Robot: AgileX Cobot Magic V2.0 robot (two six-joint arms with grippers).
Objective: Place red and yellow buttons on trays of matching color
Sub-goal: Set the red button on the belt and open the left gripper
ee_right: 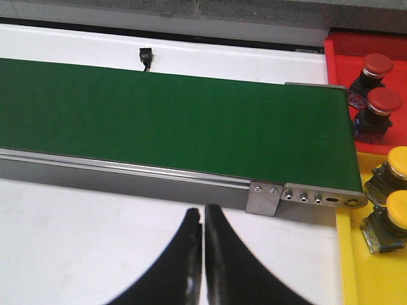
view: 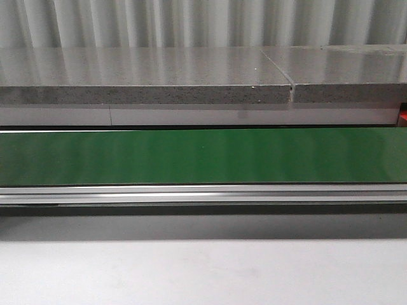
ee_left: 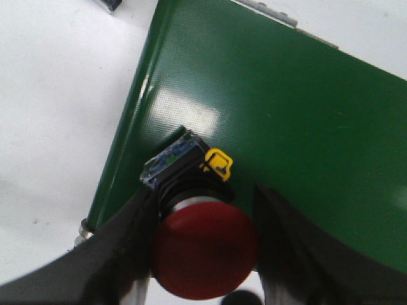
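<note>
Red button (ee_left: pixel 203 257) clamped between left gripper (ee_left: pixel 206 254) fingers, over green conveyor belt (ee_left: pixel 286 127) end. Right gripper (ee_right: pixel 202 254) closed, empty. Mid-pick; next lift, carry to red tray (ee_right: pixel 337 57), beside two reds.

Green conveyor belt (view: pixel 203 155), grey stone ledge (view: pixel 146 76), white table (view: pixel 203 273)

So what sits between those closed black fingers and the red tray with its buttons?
In the right wrist view, between the right gripper and the red tray: white table, then the green conveyor belt and its metal end.
</note>
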